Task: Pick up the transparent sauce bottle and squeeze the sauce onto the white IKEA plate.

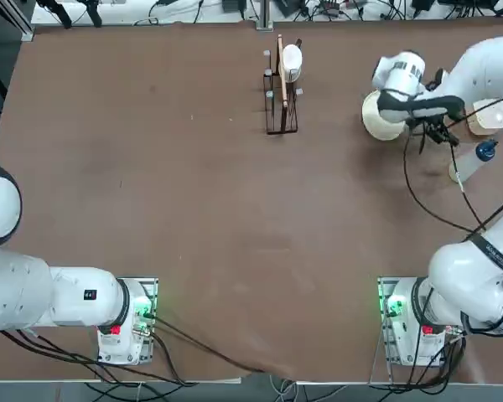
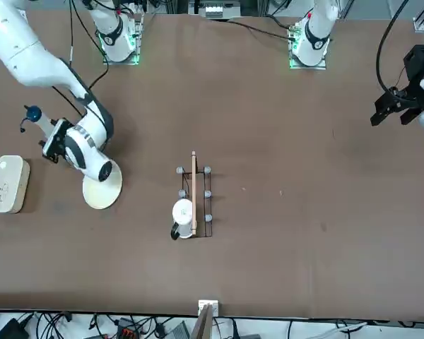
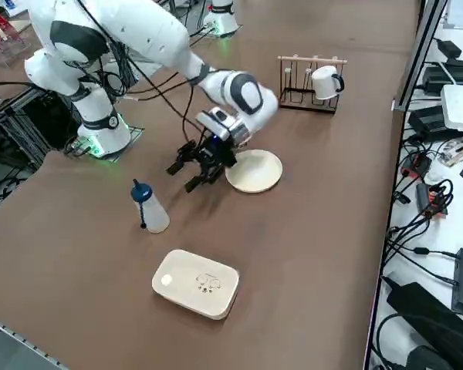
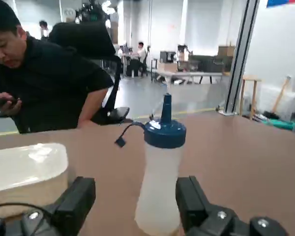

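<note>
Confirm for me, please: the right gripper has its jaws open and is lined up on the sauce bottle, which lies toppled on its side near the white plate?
Not quite. The transparent sauce bottle stands upright, blue cap on top, as the right side view shows. The rest holds: the right gripper has its jaws open and faces the bottle, not yet gripping it, with the white IKEA plate close by.

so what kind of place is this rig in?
Likely a robotics lab in an open office: the brown table is ringed by loose cables, and beyond the transparent sauce bottle a person sits near desks. The right gripper, open, faces the bottle.
</note>
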`<state>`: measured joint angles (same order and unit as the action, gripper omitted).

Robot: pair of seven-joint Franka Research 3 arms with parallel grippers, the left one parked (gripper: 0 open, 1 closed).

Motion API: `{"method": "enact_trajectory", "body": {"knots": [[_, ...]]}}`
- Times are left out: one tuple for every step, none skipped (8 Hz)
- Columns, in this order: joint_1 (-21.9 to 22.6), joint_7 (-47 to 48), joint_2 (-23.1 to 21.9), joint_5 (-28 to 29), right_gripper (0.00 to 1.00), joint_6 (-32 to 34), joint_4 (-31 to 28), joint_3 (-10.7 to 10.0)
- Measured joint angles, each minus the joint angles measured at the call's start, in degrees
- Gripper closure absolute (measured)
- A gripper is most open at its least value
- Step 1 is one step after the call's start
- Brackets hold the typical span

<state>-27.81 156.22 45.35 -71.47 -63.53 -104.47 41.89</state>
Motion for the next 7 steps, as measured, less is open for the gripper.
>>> {"method": "enact_trajectory", "body": {"knots": [[0.13,-1.61,-0.03,1.86,0.00,0.04,2.82,1.99],[0.21,-4.60,-0.06,3.69,0.00,0.09,5.23,3.45],[0.37,-10.19,-0.04,5.03,0.00,0.09,7.71,4.04],[0.60,-17.21,-0.01,6.95,0.00,-0.01,11.00,4.12],[0.82,-25.03,-0.03,8.84,0.00,-0.10,14.67,4.18],[0.99,-33.99,-0.05,9.66,0.00,-0.12,18.28,4.25],[1.01,-43.22,-0.07,10.13,0.00,-0.12,21.67,4.26]]}}
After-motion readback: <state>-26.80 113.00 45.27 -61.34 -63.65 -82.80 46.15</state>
